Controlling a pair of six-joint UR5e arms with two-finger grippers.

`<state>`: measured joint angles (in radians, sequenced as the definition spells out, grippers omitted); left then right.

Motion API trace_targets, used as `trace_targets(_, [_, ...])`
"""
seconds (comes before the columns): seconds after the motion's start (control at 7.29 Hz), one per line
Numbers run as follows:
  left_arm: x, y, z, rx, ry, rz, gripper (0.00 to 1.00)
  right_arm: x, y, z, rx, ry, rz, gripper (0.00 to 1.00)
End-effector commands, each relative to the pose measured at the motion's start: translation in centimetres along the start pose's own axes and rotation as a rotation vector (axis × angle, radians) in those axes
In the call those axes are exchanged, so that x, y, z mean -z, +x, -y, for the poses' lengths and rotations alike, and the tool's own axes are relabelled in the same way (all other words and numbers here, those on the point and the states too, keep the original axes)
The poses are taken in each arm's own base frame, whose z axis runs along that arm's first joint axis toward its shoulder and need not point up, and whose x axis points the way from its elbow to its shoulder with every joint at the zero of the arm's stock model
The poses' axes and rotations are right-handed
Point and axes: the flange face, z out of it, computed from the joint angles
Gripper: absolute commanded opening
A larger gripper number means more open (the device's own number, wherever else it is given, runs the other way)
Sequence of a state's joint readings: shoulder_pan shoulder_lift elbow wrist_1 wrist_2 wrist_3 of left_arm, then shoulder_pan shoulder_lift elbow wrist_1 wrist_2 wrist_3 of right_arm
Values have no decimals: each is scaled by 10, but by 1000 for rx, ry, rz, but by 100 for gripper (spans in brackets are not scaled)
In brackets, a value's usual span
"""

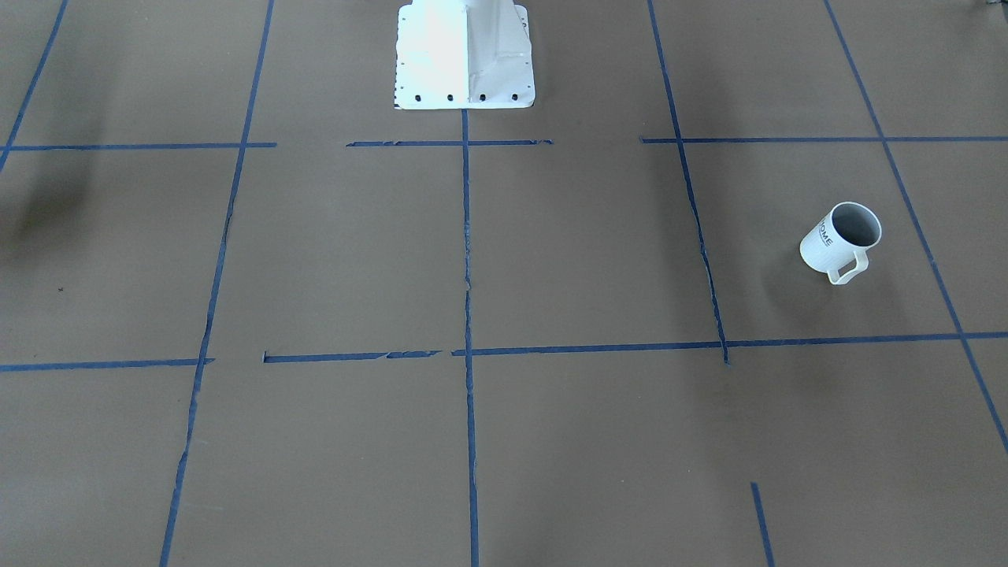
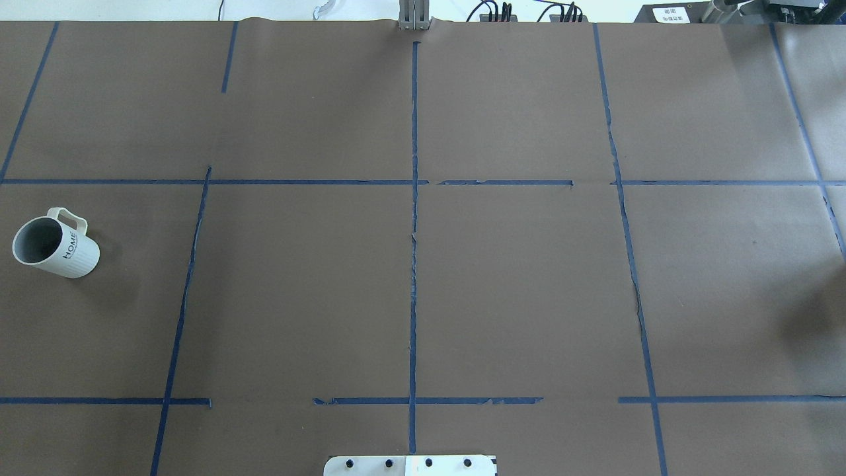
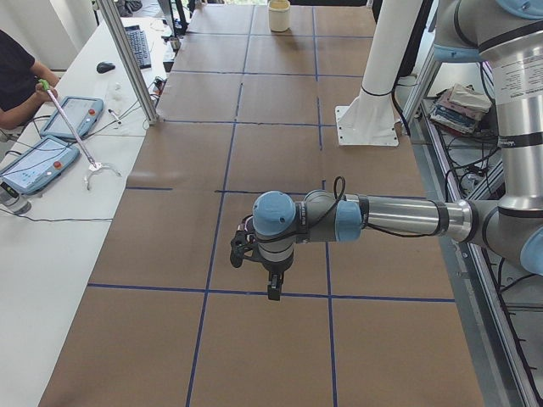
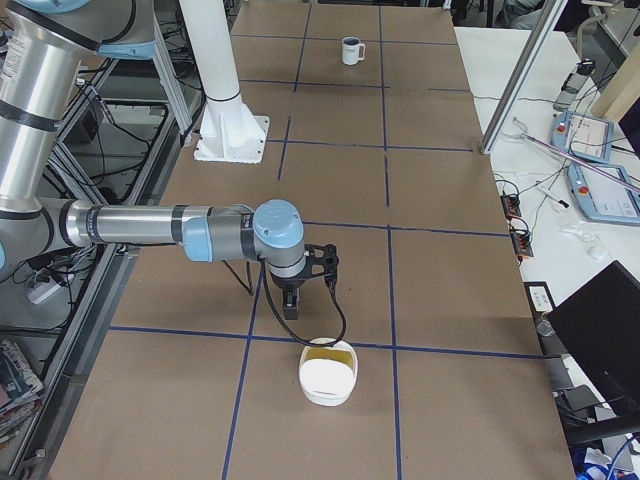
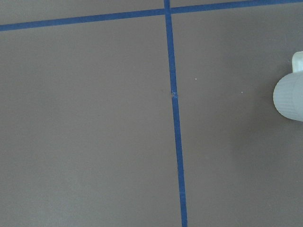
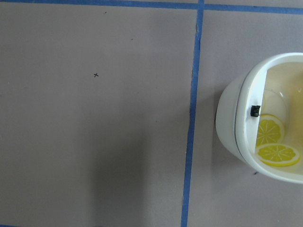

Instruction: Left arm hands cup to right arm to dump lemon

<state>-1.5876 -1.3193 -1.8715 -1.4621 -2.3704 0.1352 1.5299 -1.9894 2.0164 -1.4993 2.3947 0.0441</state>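
The off-white cup (image 2: pixel 54 243) marked "HOME" stands upright on the brown table at the robot's far left, handle towards the far side. It also shows in the front view (image 1: pixel 840 240), far off in the right side view (image 4: pixel 350 50), and at the right edge of the left wrist view (image 5: pixel 289 97). The part of its grey inside that shows holds nothing. The lemon is in view, in slices. The left gripper (image 3: pixel 272 292) hangs above the table; I cannot tell if it is open. The right gripper (image 4: pixel 289 312) hangs just short of a white bowl (image 4: pixel 327 372); I cannot tell its state.
The white bowl (image 6: pixel 265 137) holds two yellow slice shapes and also shows at the far end in the left side view (image 3: pixel 279 15). The white robot pedestal (image 1: pixel 465 55) stands at the table's robot-side edge. A side bench (image 3: pixel 59 153) has tablets and a seated person.
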Motion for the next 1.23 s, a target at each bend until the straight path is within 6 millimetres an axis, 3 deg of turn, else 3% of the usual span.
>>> trace_targets(0.0, [-3,-1,-1,9,-3,-25,100,0,0,0,-36,1,0,100])
trace_targets(0.96, [-3,3,7,-13,-3,-10,100,0,0,-2,-32,6,2,100])
trace_targets(1.1, [1,12,5,-32,4,-18,100,0,0,-2,-32,6,2,100])
